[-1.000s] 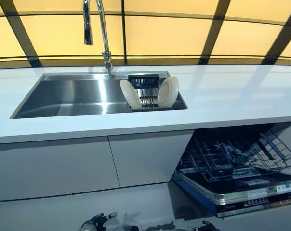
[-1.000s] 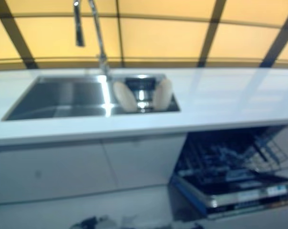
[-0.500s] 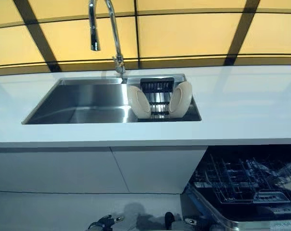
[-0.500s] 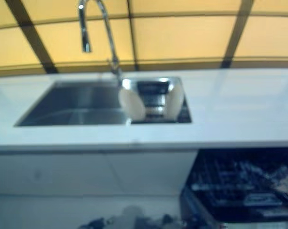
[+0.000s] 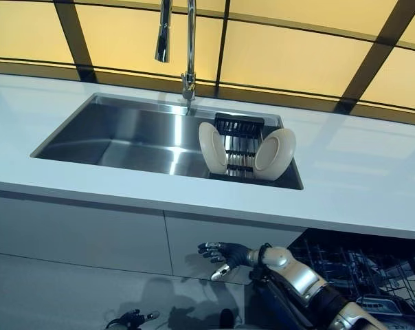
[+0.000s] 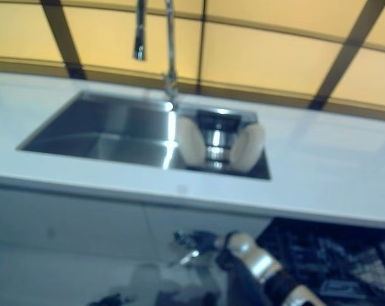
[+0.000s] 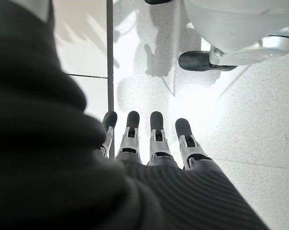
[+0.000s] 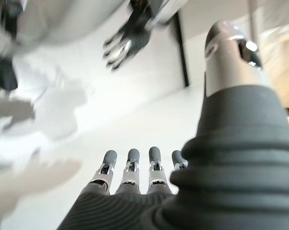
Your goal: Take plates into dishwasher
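The left hand [image 5: 130,318] hung low near the floor at the bottom of the head view, and its own wrist view showed its fingers [image 7: 156,136] straight and relaxed over bare floor, with nothing in them; it looked idle, parked out of the way.

Above it, the steel sink [image 5: 118,134] sat sunk in the white countertop [image 5: 352,185], with the tall faucet [image 5: 187,41] rising behind its rear edge. At the sink's right end a dark drying rack [image 5: 238,144] held two cream plates on edge. The left plate [image 5: 212,148] and the right plate [image 5: 275,154] leaned outward from the rack's middle, so each rim stood free and could be taken from above or from the side.

The right hand [image 5: 225,254] was raised in front of the cabinet door [image 5: 214,240] below the sink, well short of the plates. Its fingers [image 8: 130,167] were spread and held nothing, probably opened ahead of a reach up over the counter edge.

At the lower right, the dishwasher's wire rack [image 5: 372,275] stood pulled out under the countertop, open to receive plates. Neither plate had been lifted yet, so the task appeared to be at its start.
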